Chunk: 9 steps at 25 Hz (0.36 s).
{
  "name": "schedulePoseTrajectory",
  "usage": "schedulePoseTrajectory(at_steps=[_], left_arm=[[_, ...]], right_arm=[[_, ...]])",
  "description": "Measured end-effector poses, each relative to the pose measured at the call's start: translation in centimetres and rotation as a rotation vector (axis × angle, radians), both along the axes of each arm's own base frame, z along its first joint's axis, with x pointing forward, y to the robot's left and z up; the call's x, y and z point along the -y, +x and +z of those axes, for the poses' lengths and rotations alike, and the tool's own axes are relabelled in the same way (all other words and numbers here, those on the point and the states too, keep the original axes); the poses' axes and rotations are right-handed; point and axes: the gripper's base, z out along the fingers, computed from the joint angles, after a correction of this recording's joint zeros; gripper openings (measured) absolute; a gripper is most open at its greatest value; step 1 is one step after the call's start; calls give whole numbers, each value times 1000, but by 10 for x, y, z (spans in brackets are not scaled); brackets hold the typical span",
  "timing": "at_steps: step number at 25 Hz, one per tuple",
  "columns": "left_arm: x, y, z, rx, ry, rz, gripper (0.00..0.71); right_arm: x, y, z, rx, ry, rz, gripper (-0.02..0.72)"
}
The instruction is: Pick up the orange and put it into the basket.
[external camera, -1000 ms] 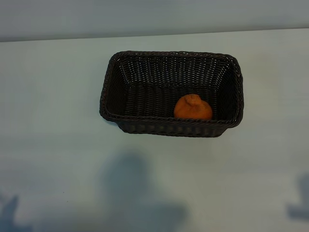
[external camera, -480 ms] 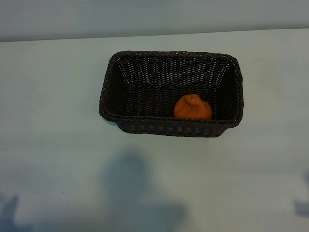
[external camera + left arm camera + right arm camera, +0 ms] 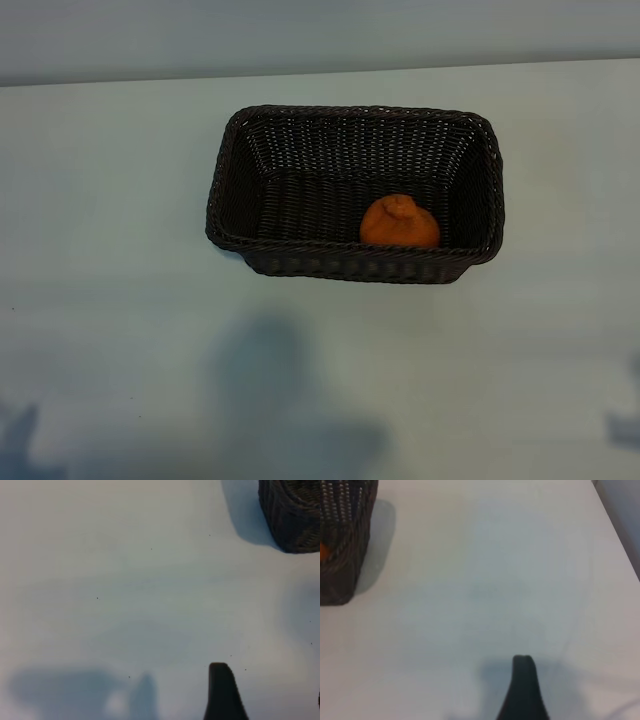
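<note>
Keeping both arms back from the dark brown woven wicker basket [image 3: 228, 180], we see the small round orange [image 3: 399, 223] inside it. Left gripper [image 3: 265, 700] open, empty; right's gap we cannot tell.

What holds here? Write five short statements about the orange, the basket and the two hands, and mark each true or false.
1. The orange lies inside the wicker basket. True.
2. The orange sits against the basket's far wall in the exterior view. False: it rests by the near wall, toward the right end.
3. The left hand holds the orange. False: only one dark finger shows over the bare table, with nothing in it.
4. The right hand is off to the side of the basket, over the table. True.
5. The basket is tipped on its side. False: it stands upright, opening upward.
</note>
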Motion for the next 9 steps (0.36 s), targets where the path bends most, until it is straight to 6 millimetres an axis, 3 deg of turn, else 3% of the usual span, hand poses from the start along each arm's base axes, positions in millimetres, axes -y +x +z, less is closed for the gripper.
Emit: schedulePoseTrajectory(at_steps=[9], left_arm=[[0,0,0,0,0,0,458]], right_arm=[[-2,0,0,7,34,11,526]])
